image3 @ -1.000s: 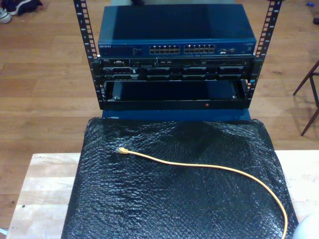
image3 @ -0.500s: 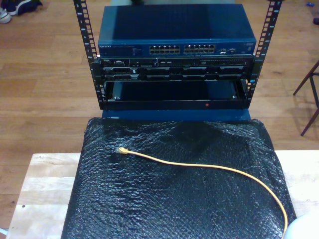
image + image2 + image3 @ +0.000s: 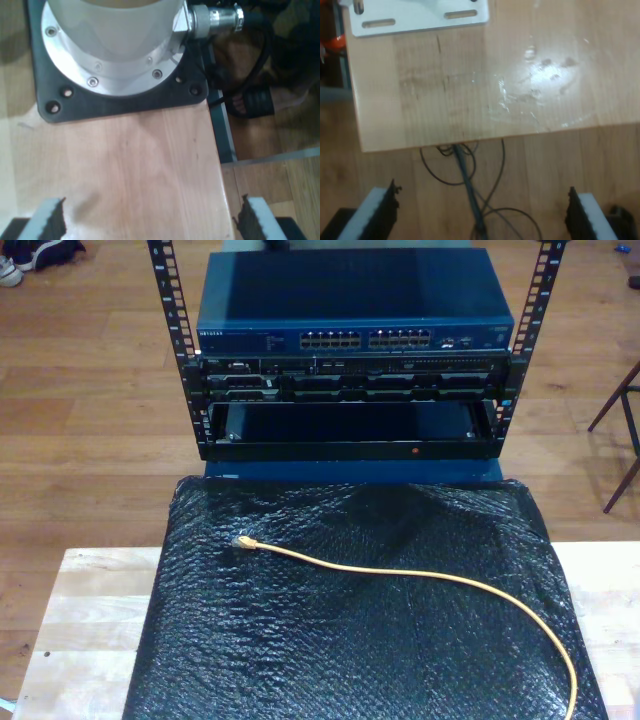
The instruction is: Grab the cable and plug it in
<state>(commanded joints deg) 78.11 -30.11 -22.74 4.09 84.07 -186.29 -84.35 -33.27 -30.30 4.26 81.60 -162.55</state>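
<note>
The yellow-orange cable lies loose on a black bubble-wrap mat, curving from the exterior view's lower right up to its clear plug at the mat's left middle. Beyond the mat, a blue network switch with a row of ports sits atop a black rack. My first gripper is open above bare wooden tabletop, nothing between its fingers. My second gripper is open too, hovering past a table edge over the floor.
A round metal arm base on a black plate stands ahead of my first gripper. A white bracket is bolted to the table, and thin black wires trail on the floor. A chair leg stands at the exterior view's right.
A pale blurred shape at the exterior view's lower right corner has gone from the picture. The cable, mat and rack have not moved.
</note>
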